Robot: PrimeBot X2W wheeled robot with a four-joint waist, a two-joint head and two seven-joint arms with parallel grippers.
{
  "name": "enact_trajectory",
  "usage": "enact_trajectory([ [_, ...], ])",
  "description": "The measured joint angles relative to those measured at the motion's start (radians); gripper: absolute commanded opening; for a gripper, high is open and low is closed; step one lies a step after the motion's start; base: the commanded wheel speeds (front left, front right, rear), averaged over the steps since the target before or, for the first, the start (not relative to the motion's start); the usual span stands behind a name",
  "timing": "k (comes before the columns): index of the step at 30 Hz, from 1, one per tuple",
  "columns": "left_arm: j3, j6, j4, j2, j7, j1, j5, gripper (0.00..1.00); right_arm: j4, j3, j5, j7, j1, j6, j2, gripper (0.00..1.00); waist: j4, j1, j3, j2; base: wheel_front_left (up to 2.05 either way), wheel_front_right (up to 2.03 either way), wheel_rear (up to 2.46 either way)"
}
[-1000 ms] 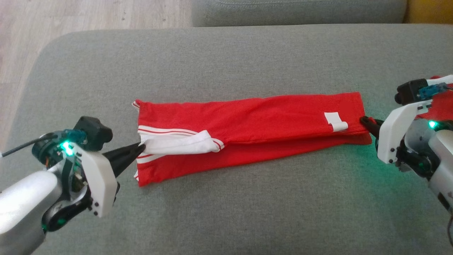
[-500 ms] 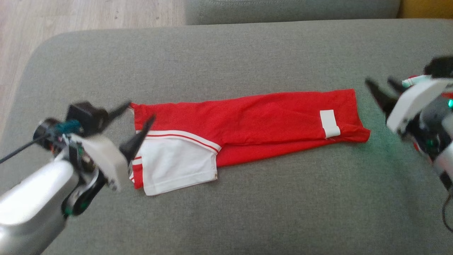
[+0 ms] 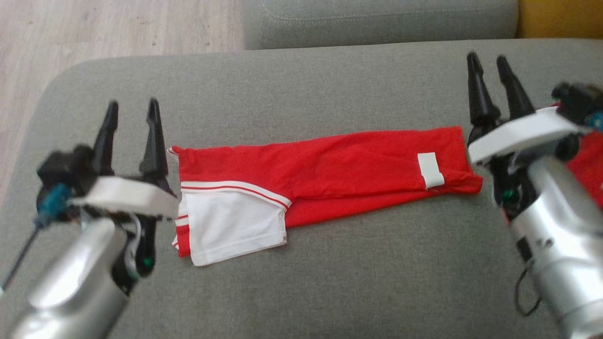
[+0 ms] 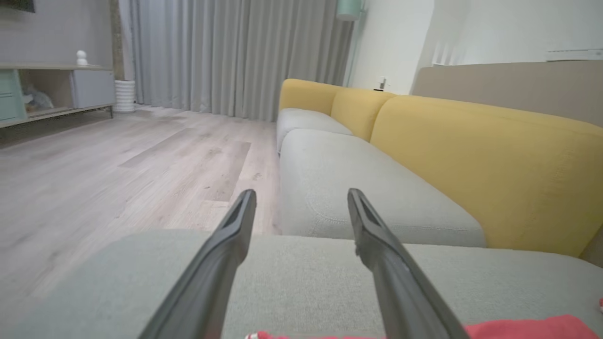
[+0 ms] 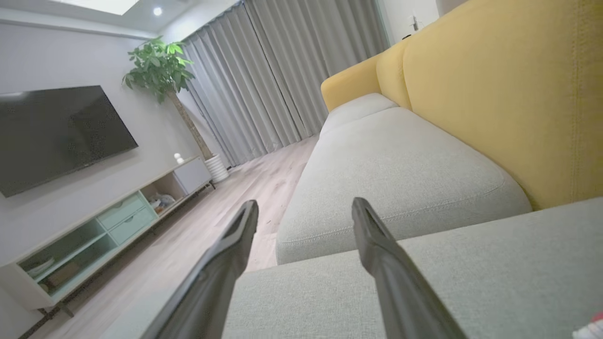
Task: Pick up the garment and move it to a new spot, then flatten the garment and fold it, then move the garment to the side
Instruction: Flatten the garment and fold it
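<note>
At the far left, left jaws parted wide and gripping nothing, tips aimed away across the sofa seat (image 3: pixel 301 292) toward the wooden floor (image 3: pixel 118 28). Just right of those jaws, apart from them, the near end of the garment (image 3: pixel 330 162): red, laid out on the seat as a long narrow band, free of both sets of jaws. In the left wrist view, a thin red strip of it below and to the right of the open tips. At that left end, a white panel (image 3: pixel 233 226) edged with red stripes, spread flat and jutting past the band's lower edge. Farther along toward the right jaws, a small white label (image 3: pixel 430 170) on the red cloth, then the band's right end, just beside the base of the right jaws. Right jaws likewise parted and empty, tips reaching past the garment's upper edge, aimed at the next cushion (image 5: pixel 400 174) and the yellow backrest (image 5: pixel 509 94).

Judging by the lie of the cloth: picked up and moved, probably done; flattened, largely done; folded lengthwise, seemingly, into the band. Left to do, by the look of it: turn the white panel in, fold the band across its length at least once, then shift the bundle aside. No telling the number of layers under the top one.
</note>
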Motion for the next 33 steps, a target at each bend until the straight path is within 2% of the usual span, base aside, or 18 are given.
enact_trajectory([
  [3,0.075,0.025,-0.019,-0.056,-0.001,0.090,0.079,1.00,-0.078,-0.144,-0.139,0.000,0.101,0.000,0.067,1.00,0.002,0.0000,-0.003,0.0000,0.00,0.00,0.00],
  [6,0.145,0.030,-0.037,-0.123,-0.002,0.188,0.158,1.00,-0.157,-0.257,-0.277,-0.002,0.223,0.000,0.147,1.00,0.003,-0.0001,-0.008,0.0000,0.00,0.00,0.00],
  [10,0.187,-0.003,-0.032,-0.187,-0.002,0.332,0.249,1.00,-0.213,-0.317,-0.395,-0.002,0.392,0.000,0.216,1.00,0.007,-0.0001,-0.012,0.0000,0.00,0.00,0.00],
  [15,0.240,-0.049,-0.005,-0.237,-0.001,0.409,0.338,1.00,-0.242,-0.330,-0.456,-0.002,0.485,0.000,0.225,1.00,0.016,-0.0001,-0.006,0.0000,0.00,0.00,0.00],
  [23,0.326,-0.128,0.011,-0.292,-0.002,0.358,0.424,1.00,-0.259,-0.349,-0.490,-0.001,0.456,0.000,0.233,1.00,0.033,-0.0001,0.041,0.0000,0.00,0.00,0.00],
  [27,0.351,-0.157,0.025,-0.322,-0.002,0.329,0.454,1.00,-0.203,-0.449,-0.532,0.016,0.386,0.000,0.236,1.00,0.045,0.0001,0.076,0.0000,0.00,0.00,0.00],
  [33,0.368,-0.199,0.060,-0.353,-0.002,0.326,0.489,1.00,-0.033,-0.592,-0.587,0.057,0.321,0.000,0.236,1.00,0.068,0.0001,0.117,0.0000,0.00,0.00,0.00],
])
